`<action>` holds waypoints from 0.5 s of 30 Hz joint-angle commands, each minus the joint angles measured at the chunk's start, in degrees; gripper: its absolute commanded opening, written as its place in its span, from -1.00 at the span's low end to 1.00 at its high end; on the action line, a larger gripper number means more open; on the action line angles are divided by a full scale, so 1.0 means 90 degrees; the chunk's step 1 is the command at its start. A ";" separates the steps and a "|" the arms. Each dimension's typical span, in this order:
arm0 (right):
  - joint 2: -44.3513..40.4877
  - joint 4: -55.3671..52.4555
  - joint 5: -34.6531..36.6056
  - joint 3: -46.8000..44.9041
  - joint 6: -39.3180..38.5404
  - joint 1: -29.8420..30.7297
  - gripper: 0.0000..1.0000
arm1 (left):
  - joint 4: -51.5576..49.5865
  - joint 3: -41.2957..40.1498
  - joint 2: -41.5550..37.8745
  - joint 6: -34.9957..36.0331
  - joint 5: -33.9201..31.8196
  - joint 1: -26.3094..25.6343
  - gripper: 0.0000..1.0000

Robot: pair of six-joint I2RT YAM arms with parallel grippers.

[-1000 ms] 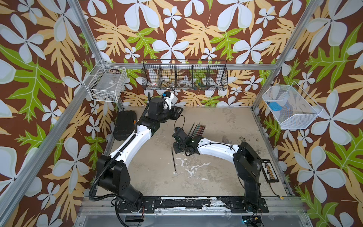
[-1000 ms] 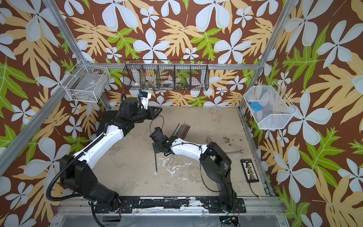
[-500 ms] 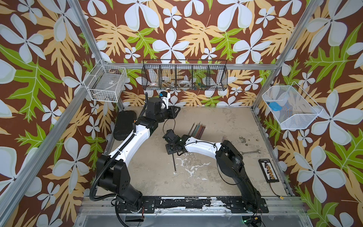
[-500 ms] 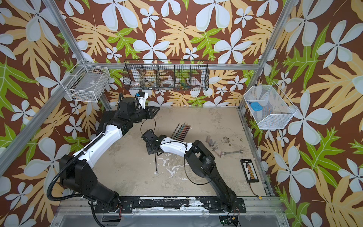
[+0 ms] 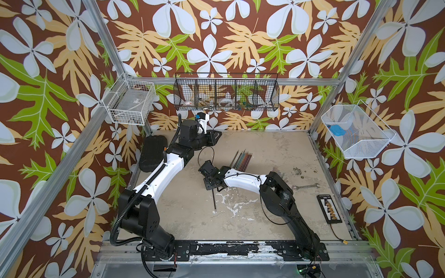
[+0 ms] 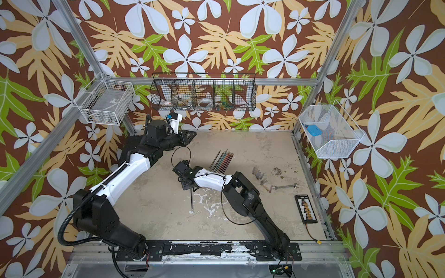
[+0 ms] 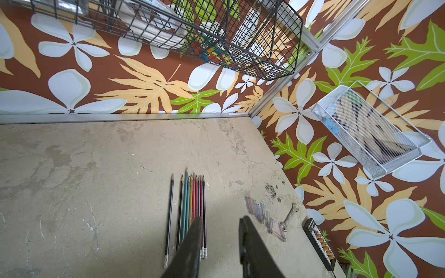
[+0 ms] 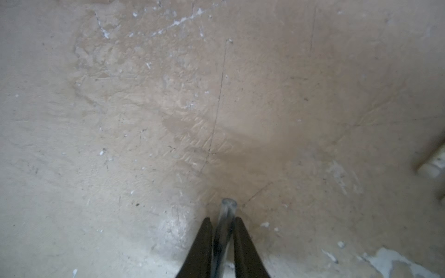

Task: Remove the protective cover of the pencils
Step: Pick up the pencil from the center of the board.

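Observation:
Several coloured pencils [image 5: 242, 160] [image 6: 221, 161] [image 7: 192, 202] lie side by side mid-table, tips bare. One black pencil [image 5: 214, 199] [image 6: 192, 199] lies apart, nearer the front. My right gripper [image 5: 209, 185] [image 6: 186, 184] [image 8: 222, 220] sits low over its far end, shut on a clear protective cover [image 8: 227, 207] that pokes out between the fingers. My left gripper [image 5: 218, 136] [image 6: 192, 134] [image 7: 219, 219] hangs near the back wall, above the table, open, with nothing between its fingers.
A row of loose clear covers [image 7: 258, 211] [image 6: 260, 174] lies right of the pencils, beside a wrench [image 5: 305, 186] [image 6: 284, 187]. A black strip of orange parts [image 5: 328, 209] lies front right, a black case [image 5: 153, 154] at the left. Wire baskets [image 5: 226, 95] hang on the walls.
My right gripper has shifted left to the far end of the lone black pencil and closed on its clear cover. The left arm has hardly moved.

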 commanded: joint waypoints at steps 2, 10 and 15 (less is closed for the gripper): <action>-0.0063 -0.0057 -0.0195 -0.0117 0.0145 -0.0001 -0.90 | 0.0239 -0.0006 -0.0042 -0.0043 0.0060 0.0015 -0.40; -0.1811 0.0665 0.0185 -0.1793 0.0344 -0.0307 -1.00 | 0.0536 -0.0139 0.0208 -0.0366 0.0539 -0.0017 -0.43; -0.3956 0.1202 0.0377 -0.3822 0.0419 -0.1112 -1.00 | 0.0658 -0.0180 0.0448 -0.0475 0.0776 -0.0394 -0.43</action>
